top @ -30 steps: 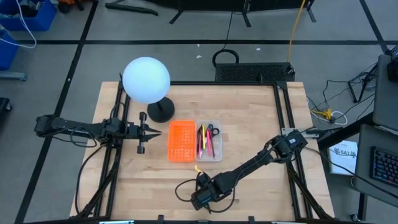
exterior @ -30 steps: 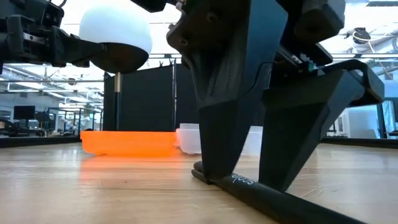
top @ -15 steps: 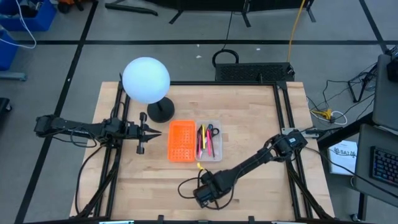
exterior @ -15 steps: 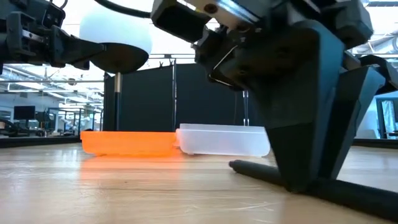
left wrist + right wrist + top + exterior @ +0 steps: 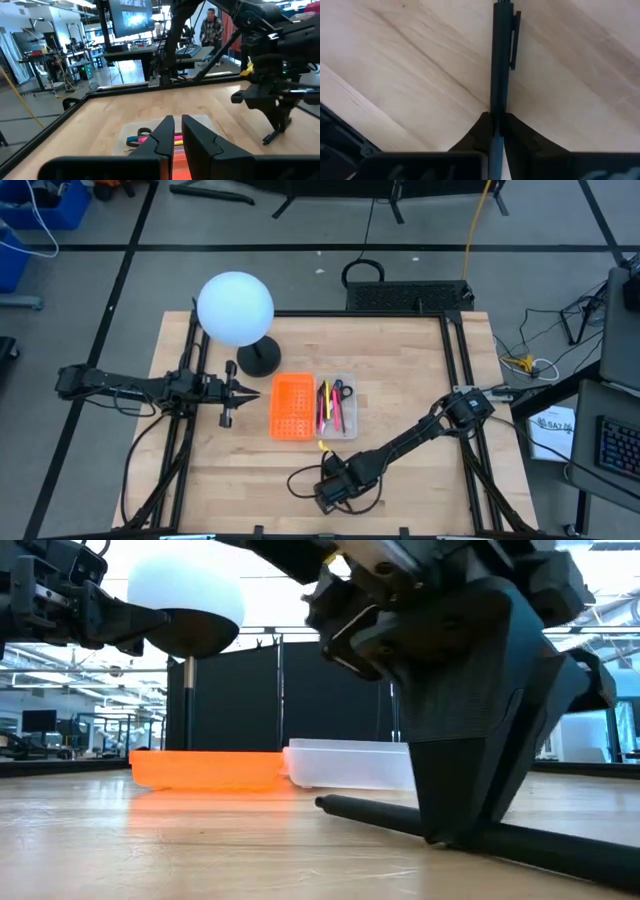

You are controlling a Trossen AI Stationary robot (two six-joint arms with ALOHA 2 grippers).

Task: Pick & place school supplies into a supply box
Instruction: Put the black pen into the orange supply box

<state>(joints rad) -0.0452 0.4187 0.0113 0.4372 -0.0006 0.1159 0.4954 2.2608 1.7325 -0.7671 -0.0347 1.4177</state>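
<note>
My left gripper waits out at nine o'clock on the wooden table, held level above the boards with its fingers drawn together on nothing, tips toward the middle. Just past those tips, toward the table's centre, lies the orange perforated piece, and at eleven o'clock from it stands the lamp with the white globe on its dark round base. Touching the orange piece's three-o'clock side is the supply box, the clear tray; inside it I can make out the black-handled scissors at the twelve-o'clock end, with a yellow pencil and a pink-red pen lying lengthwise beside them. From my left wrist a blue pen also shows in the tray, next to the scissor handles. At six o'clock from the box, near the table's front edge, my right gripper is down at the wood, the arm reaching in from two o'clock. It is clamped on a black pen: my right wrist shows the barrel pinched between the two fingers, its clip end pointing away from me. In the low view the black pen sits just at the table surface, running out from under the gripper; whether it rests on the wood or clears it slightly, I cannot tell. A small yellow bit sits on this gripper, on the side toward the supply box.
</note>
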